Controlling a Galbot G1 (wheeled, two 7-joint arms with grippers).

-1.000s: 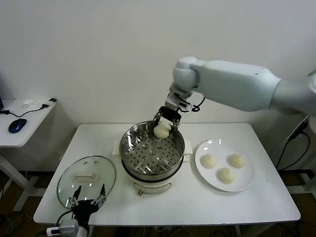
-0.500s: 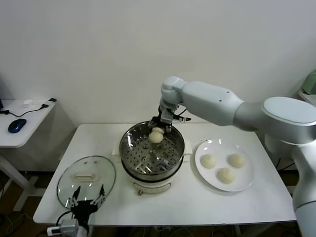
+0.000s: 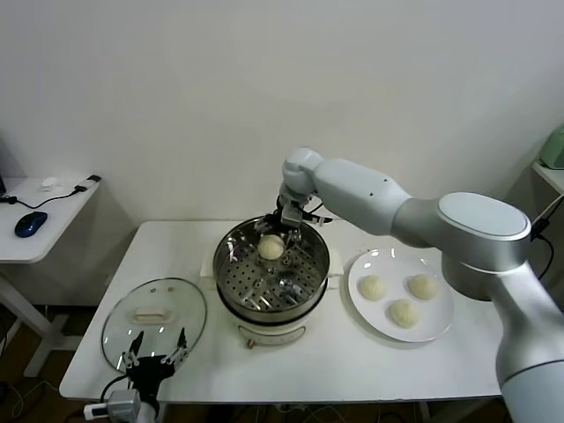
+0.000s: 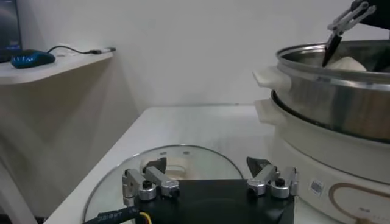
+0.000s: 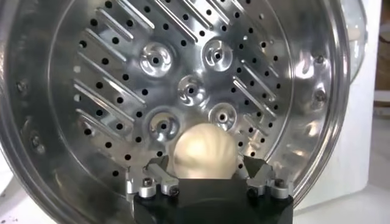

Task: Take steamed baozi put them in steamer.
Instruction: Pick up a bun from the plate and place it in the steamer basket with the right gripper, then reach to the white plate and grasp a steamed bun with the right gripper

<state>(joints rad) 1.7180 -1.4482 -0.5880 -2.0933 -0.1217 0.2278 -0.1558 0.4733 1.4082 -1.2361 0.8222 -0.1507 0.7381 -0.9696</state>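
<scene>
One baozi (image 3: 270,248) lies on the perforated tray of the steel steamer (image 3: 231,264), toward its far side. My right gripper (image 3: 285,222) hangs just above it, inside the rim. In the right wrist view the baozi (image 5: 204,152) sits between the open fingers (image 5: 157,172), with small gaps on both sides; the right gripper (image 5: 205,164) is open. Three more baozi (image 3: 404,313) lie on the white plate (image 3: 441,330) to the right of the steamer. My left gripper (image 3: 157,359) is parked open at the table's front left, over the glass lid's edge.
The glass lid (image 3: 154,315) with a white handle lies flat left of the steamer, and shows in the left wrist view (image 4: 177,164) past the left gripper (image 4: 207,164). The steamer (image 4: 329,91) rises close on that side. A side desk with a mouse (image 3: 30,223) stands far left.
My right gripper moved left and down into the steamer with the baozi. The baozi now sits lower, on the tray, with the fingers apart from it. The left arm has not moved.
</scene>
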